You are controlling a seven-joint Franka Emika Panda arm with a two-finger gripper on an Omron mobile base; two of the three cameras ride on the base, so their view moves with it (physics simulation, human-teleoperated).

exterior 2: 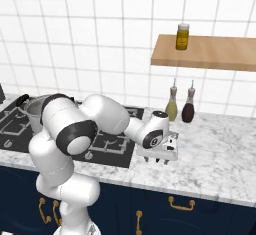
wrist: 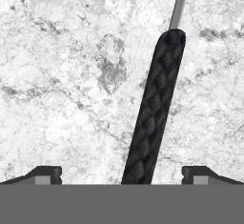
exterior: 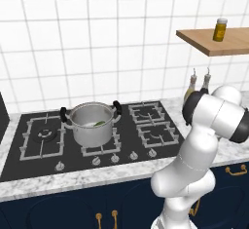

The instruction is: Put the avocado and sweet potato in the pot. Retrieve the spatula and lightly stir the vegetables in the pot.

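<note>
Spatula handle [wrist: 155, 111] nearest us in the hand view: black, textured, lying flat on the marble worktop [wrist: 71, 75], running up between the two fingertips [wrist: 45, 174] and a little tilted to the right. A thin grey shank continues past its far end; the slotted head is out of frame. The handle sits closer to the middle of the gap than to either tip, neither tip touching it.

Hand [exterior 2: 161, 160] released, jaws spread wide, low over the worktop to the right of the cooktop [exterior 2: 112, 144]. Nothing held.

Pot [exterior: 92, 123] stands on the middle front burner, well apart from the hand. Something green shows inside it, which we take for the avocado [exterior: 99, 123]; the sweet potato we cannot make out from here. We judge the loading done and the spatula pickup in hand.

To do it well: lower until the tips straddle the handle right at the marble, turn the wrist slightly so the jaws close square across the tilted handle, then clench on the textured part, not the thin shank. Grip mid-handle so the head hangs balanced. Lift straight before swinging left, clear of the two bottles [exterior 2: 180, 106] behind.
</note>
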